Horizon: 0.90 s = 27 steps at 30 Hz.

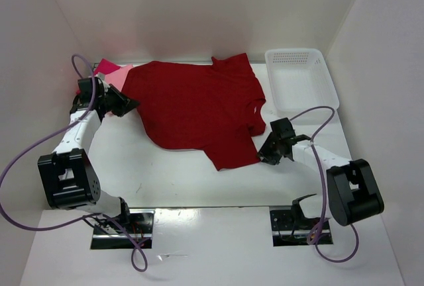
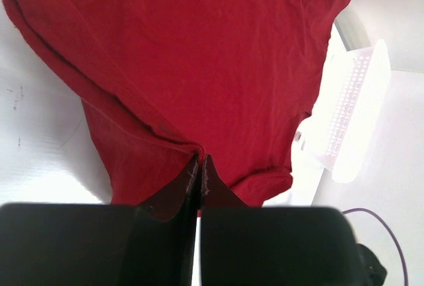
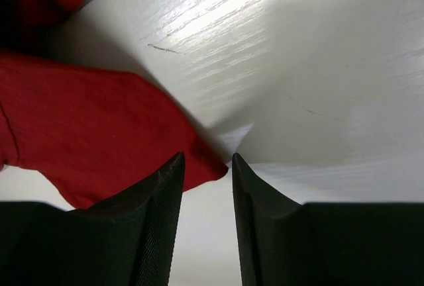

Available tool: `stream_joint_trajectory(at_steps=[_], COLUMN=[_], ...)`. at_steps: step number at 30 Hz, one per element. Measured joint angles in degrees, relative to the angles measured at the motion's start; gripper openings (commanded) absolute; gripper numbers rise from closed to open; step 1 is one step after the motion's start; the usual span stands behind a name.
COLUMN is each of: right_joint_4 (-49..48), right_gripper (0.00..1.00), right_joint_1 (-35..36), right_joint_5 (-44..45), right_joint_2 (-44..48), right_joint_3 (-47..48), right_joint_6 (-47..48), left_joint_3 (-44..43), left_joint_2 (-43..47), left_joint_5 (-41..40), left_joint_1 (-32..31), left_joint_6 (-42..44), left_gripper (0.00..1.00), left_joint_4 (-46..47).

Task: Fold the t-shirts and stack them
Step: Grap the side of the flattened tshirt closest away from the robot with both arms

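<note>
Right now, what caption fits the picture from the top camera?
Dark red t-shirt spread on the table, left gripper pinching its edge, right gripper open by a sleeve, white basket far right.

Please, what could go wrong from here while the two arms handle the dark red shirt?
1. The left gripper pinches only a thin edge of the dark red t-shirt. A pull may make the cloth slip out, or drag the whole shirt.
2. The right gripper is open, with only the tip of a shirt corner at its fingers. Closing may miss the cloth.
3. The pink shirts lie beside the held edge and could be disturbed.
</note>
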State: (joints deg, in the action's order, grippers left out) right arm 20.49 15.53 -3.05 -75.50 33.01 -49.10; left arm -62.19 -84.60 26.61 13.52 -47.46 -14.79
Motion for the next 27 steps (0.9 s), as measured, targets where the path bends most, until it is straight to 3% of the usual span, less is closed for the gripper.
stream_joint_trajectory(at_steps=[4,9,13,17,21,27], right_joint_4=[0.0,0.0,0.0,1.7,5.8,17.2], right_gripper=[0.42,0.15,0.04,0.01,0.0,0.0], right_joint_1=[1.0,2.6,2.7,2.7,4.1,6.3], right_joint_5=[-0.4,-0.9,-0.8,-0.5,-0.9,-4.3], right_joint_2=[0.0,-2.1,-3.6,-1.4,7.7,26.7], right_joint_3=[0.0,0.9,1.9,1.9,1.9,2.9], right_joint_6=[-0.1,-0.2,-0.3,-0.5,-2.3,-7.4], left_joint_3=[0.3,1.6,2.3,3.0,4.0,8.3], left_joint_2=[0.0,0.0,0.0,0.1,1.7,12.4], left_joint_5=[0.0,0.2,0.3,0.4,0.6,0.8], left_joint_1=[0.0,0.0,0.0,0.0,0.0,1.0], left_joint_6=[0.8,0.8,0.8,0.8,1.2,3.8], left_gripper=[0.0,0.0,0.0,0.0,0.0,0.0], left_joint_4=[0.2,1.0,1.3,1.5,0.2,-5.7])
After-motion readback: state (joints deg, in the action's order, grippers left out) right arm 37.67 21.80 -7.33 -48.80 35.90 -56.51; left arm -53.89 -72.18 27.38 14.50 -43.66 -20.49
